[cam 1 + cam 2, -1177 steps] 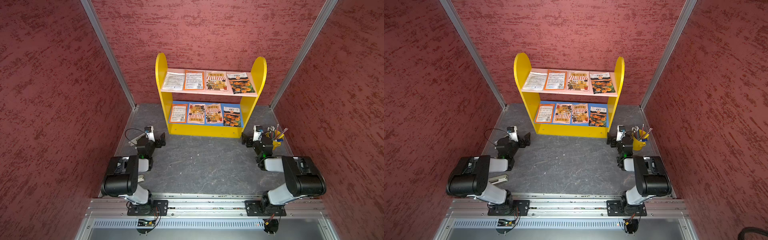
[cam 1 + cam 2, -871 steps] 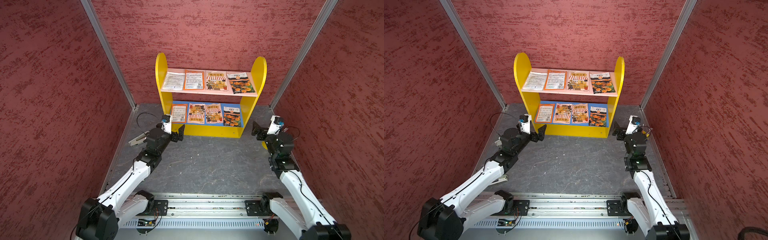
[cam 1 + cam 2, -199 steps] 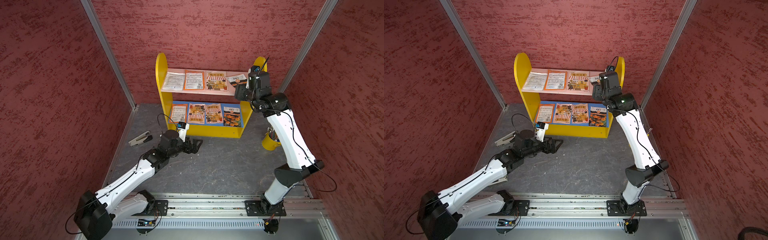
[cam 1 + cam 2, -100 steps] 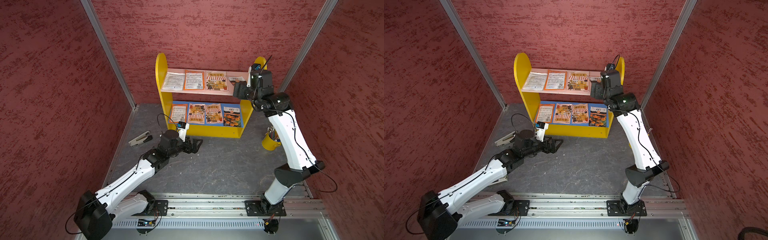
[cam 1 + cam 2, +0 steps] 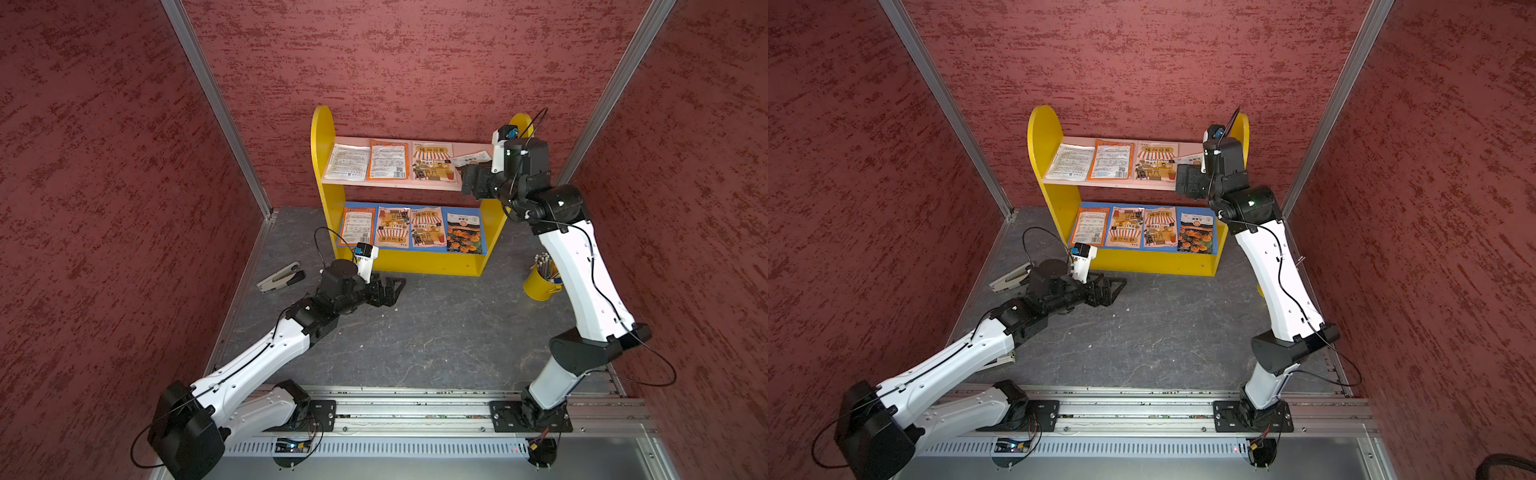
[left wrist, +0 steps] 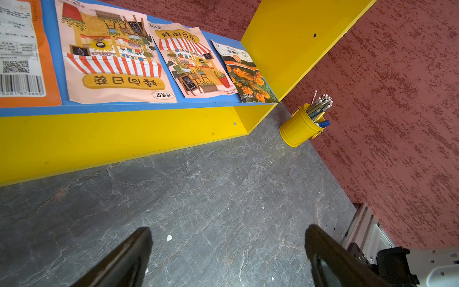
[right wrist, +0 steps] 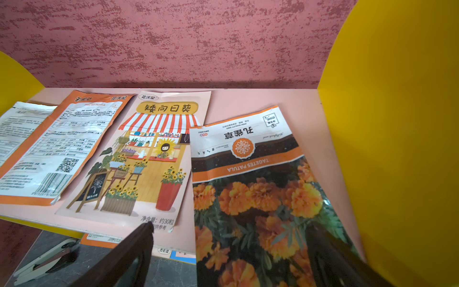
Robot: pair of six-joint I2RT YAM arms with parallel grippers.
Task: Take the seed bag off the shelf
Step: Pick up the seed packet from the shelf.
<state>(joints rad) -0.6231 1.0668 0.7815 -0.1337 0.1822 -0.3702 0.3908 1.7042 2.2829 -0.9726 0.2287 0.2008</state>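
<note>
The right tool is spread wide at the right end of the shelf's pink upper board. The seed bag, printed with orange marigolds, lies askew between its fingers, its near end past the board's front edge. One finger overlaps the bag's edge; whether it touches cannot be told. Nothing is pinched. A sunflower bag lies just beside the seed bag, and the yellow side panel stands close on the other side. The left tool is also spread, empty, well above the bare counter in front of the shelf's base. A pail of pencils stands near the shelf's corner and a stapler lies by the left wall. The right arm rises steeply, wrist bent toward the shelf; the left arm stretches forward.
</note>
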